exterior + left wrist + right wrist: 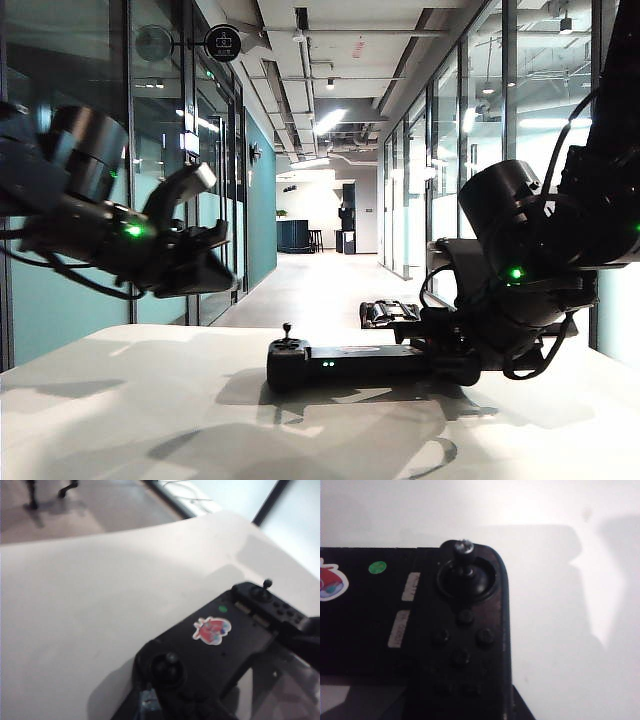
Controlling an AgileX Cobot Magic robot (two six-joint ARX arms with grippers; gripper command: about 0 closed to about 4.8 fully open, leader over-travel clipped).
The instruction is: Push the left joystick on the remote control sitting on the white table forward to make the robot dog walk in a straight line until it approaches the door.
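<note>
Two end effectors serve you: the right end effector (455, 355) grips the remote control (345, 362) near the white table's (150, 420) far edge, steadying it; the left end effector (205, 225) hovers open above the left joystick (287, 331).

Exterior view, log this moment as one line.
left gripper: open, hovering left of remote control | right gripper: shut on its right end | left joystick: untouched | robot dog: floor beyond white table
</note>
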